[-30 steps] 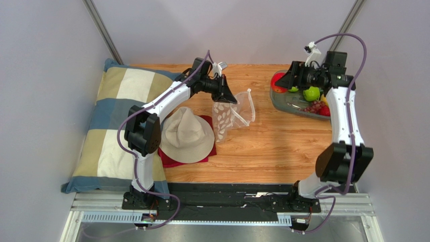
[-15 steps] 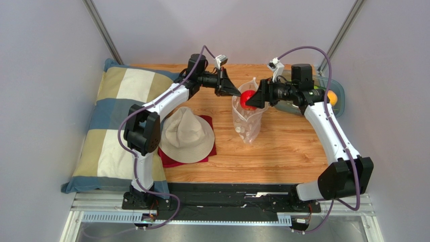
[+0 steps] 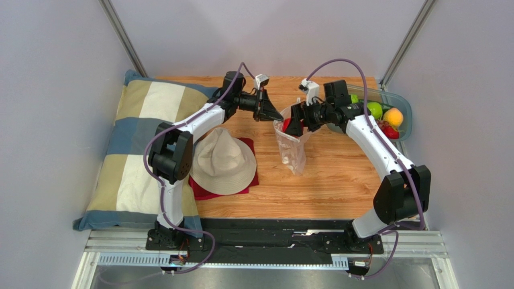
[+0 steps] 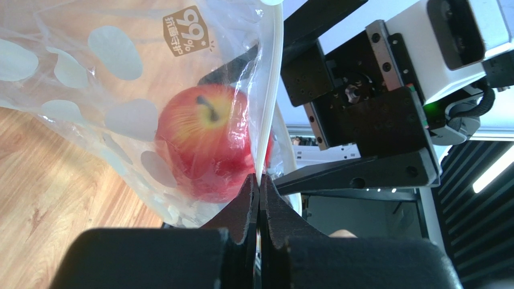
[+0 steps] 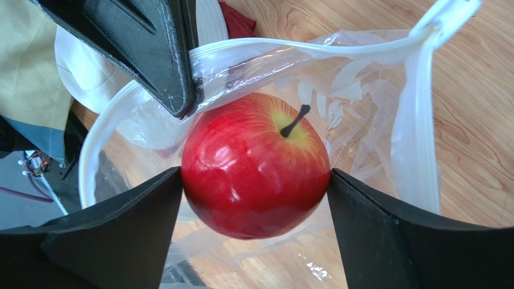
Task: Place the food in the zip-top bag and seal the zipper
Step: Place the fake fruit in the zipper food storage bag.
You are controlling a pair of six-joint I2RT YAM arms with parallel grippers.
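The zip-top bag (image 3: 292,147), clear with white dots, hangs upright over the middle of the table with its mouth wide. My left gripper (image 3: 279,116) is shut on the zipper (image 4: 269,90) at the mouth's left edge. A red apple (image 5: 253,165) sits in the mouth, and my right gripper (image 5: 254,174) has a finger pressed to each side of it. Through the bag wall the left wrist view shows the same apple (image 4: 202,144). More food lies in the grey tray (image 3: 405,114) at the back right: a green ball (image 3: 374,109), an orange ball (image 3: 394,116) and some red pieces.
A beige hat (image 3: 223,161) lies on a red cloth (image 3: 208,189) left of the bag. A checked pillow (image 3: 130,156) covers the table's left side. Bare wood shows in front of the bag and to its right.
My right arm swung from the tray to the bag, carrying the red apple into its mouth. The left gripper kept hold of the bag's edge, and the bag now hangs more open.
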